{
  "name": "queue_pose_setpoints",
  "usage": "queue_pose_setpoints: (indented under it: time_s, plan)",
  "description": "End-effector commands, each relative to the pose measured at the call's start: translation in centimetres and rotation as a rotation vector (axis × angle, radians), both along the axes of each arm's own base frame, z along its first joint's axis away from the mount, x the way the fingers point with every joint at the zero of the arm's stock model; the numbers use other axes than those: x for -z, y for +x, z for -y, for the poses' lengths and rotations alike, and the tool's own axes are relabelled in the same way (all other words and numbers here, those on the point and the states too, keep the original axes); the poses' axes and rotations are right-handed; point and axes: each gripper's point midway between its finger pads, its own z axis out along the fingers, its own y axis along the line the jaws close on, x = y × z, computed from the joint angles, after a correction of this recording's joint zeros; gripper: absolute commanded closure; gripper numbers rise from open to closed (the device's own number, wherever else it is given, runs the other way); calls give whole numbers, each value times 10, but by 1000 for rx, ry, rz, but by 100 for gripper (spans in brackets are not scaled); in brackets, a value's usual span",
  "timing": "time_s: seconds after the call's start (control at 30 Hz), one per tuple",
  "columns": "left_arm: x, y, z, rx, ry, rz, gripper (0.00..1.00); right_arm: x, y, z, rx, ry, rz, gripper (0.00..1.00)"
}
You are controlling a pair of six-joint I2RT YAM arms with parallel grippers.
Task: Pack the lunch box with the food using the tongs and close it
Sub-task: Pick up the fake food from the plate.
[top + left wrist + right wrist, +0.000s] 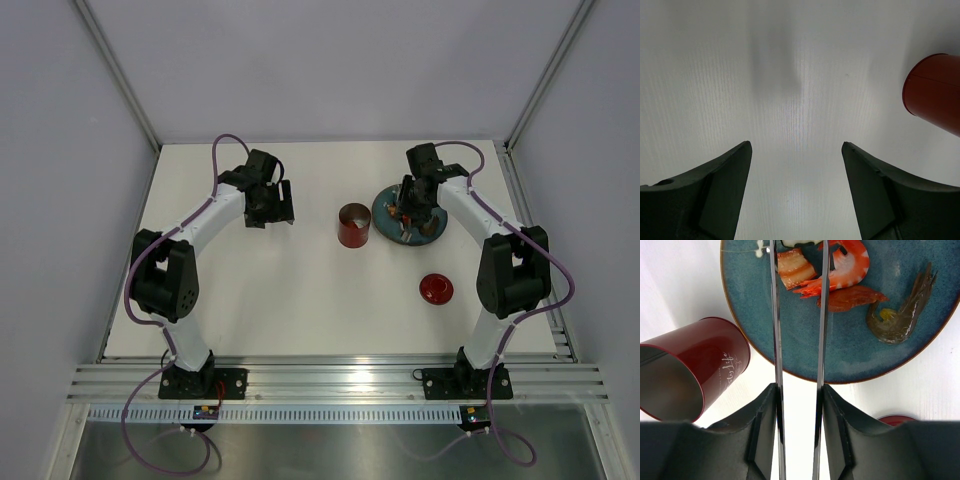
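The red lunch box (pixel 353 225) stands open on the table, left of a blue-grey plate (pixel 384 215); its silvery inside shows in the right wrist view (pixel 670 385). The round red lid (pixel 435 289) lies apart, nearer the arms. My right gripper (pixel 799 390) is shut on the silver tongs (pixel 775 340), a finger pressing each arm from outside. The tong arms reach over the plate (pixel 850 350), and their tips straddle the food: an orange-red shrimp (pixel 852 262) and a striped piece (pixel 795 267). My left gripper (pixel 796 145) hangs open and empty left of the lunch box (pixel 935 92).
A darker orange piece (pixel 852 297) and a grey-brown shrimp (pixel 900 315) also lie on the plate. The lid's edge (pixel 897 418) shows by my right finger. White walls enclose the table at the back and sides.
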Motion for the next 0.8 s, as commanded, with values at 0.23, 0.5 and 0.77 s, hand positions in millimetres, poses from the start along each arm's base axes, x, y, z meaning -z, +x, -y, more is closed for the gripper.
queue_pose_setpoints:
  time_s: [0.23, 0.5, 0.77]
  plan:
    - [-13, 5, 1, 3, -11, 49, 23, -53, 5, 4, -15, 5, 133, 82]
    - [-12, 5, 2, 1, -17, 48, 23, -99, -5, 10, -25, 7, 213, 87]
    - [-13, 6, 2, -2, -22, 51, 23, -120, -21, 11, -39, 29, 240, 88]
